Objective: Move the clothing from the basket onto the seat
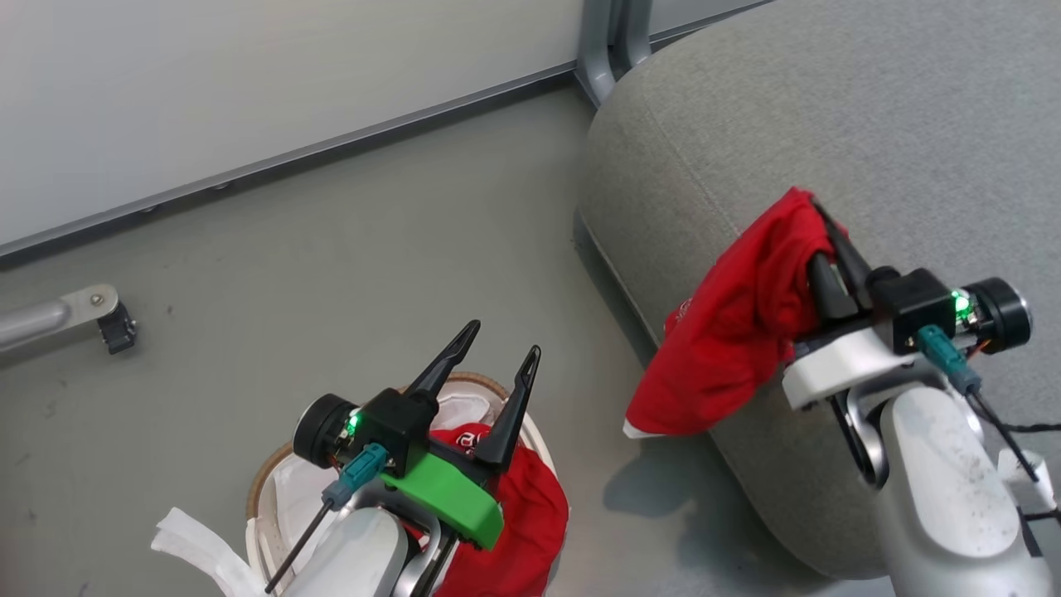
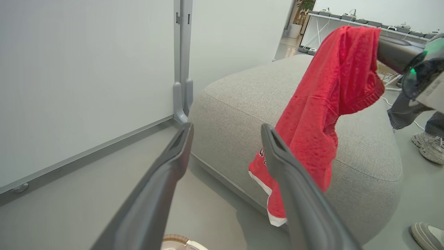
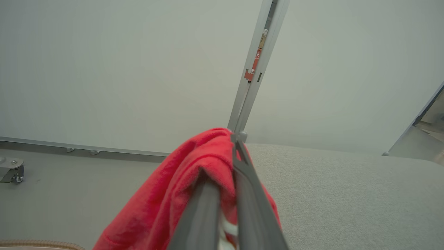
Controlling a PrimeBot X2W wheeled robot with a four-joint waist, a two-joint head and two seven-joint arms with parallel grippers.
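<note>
Left gripper (image 1: pixel 506 337) across half-hidden basket (image 1: pixel 259 485)

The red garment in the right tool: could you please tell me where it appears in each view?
Head view: red garment right of centre, hanging from the right tool at the edge of the seat.
Left wrist view: upper right, draping down before the seat.
Right wrist view: bottom centre, pinched between the tool's fingers.
Shared landmark: the grey seat.

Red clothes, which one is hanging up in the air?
The red garment pinched in the right pincer, dangling beside the grey seat. The other red garment lies in the basket, below the open left pincer.
</note>
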